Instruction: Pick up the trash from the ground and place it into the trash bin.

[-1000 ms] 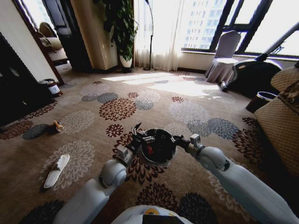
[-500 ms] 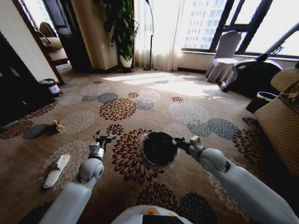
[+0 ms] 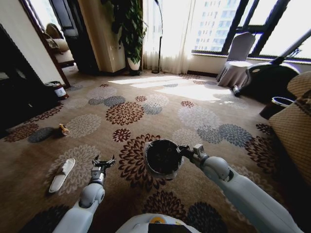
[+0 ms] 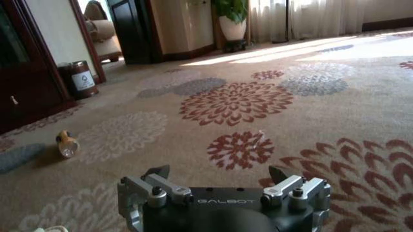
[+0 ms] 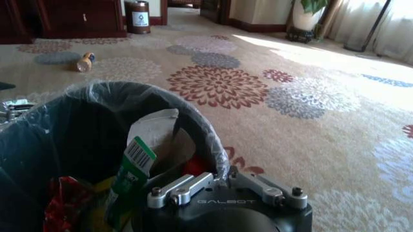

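Observation:
My right gripper [image 3: 186, 151] is shut on the rim of the trash bin [image 3: 163, 157], holding it above the carpet. In the right wrist view the bin's rim [image 5: 193, 113] is lined with a clear bag, and a red wrapper [image 5: 63, 200] and a green-white packet [image 5: 137, 162] lie inside. To the bin's left, my left gripper [image 3: 103, 162] hangs low over the carpet, open and empty [image 4: 218, 174]. A flat white slipper-shaped piece [image 3: 61, 174] lies on the carpet to my left. Farther away lies a small brown bottle [image 3: 62, 129] [image 4: 66, 144] [image 5: 84, 63].
A white-and-red banded can [image 3: 59, 91] [image 4: 82, 79] stands by dark furniture at the far left. A dark round bin with a bluish rim [image 3: 282, 103] and a woven seat [image 3: 294, 131] are on the right. A potted plant [image 3: 131, 29] and a covered chair [image 3: 237, 60] stand by the windows.
My left gripper has drawn away from over the bin, leftward and back toward me, now lower by the carpet. The right arm keeps holding the bin. The camera has shifted slightly.

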Robot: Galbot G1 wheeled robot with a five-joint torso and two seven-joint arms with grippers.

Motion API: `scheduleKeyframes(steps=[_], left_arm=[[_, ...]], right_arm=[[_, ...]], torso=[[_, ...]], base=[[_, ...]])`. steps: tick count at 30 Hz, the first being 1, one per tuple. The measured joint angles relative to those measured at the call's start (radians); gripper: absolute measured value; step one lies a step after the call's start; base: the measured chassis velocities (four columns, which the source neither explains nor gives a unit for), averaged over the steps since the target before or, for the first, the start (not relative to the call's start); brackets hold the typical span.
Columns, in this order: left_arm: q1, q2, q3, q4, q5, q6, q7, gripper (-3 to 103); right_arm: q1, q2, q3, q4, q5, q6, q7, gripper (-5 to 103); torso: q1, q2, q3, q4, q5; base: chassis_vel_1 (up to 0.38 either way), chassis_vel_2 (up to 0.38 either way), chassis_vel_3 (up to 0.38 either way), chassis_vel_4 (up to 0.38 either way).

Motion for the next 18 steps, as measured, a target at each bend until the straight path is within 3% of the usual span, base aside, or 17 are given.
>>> scheduleKeyframes(steps=[8, 18], left_arm=[[-0.006, -0.012, 0.012, -0.009, 0.010, 0.012, 0.006, 100], [0.012, -0.004, 0.003, 0.012, 0.013, -0.022, -0.004, 100]], right_arm=[[-0.005, 0.002, 0.006, 0.014, -0.001, -0.001, 0.000, 1], [-0.010, 0.012, 0.006, 0.014, -0.016, 0.000, -0.001, 1]], torso=[[0.000, 0.000, 0.000, -0.0001, 0.0000], [0.000, 0.000, 0.000, 0.0012, -0.0003]], base=[[0.131, 0.136, 0.017, 0.023], [0.295, 0.315, -0.091, -0.116]])
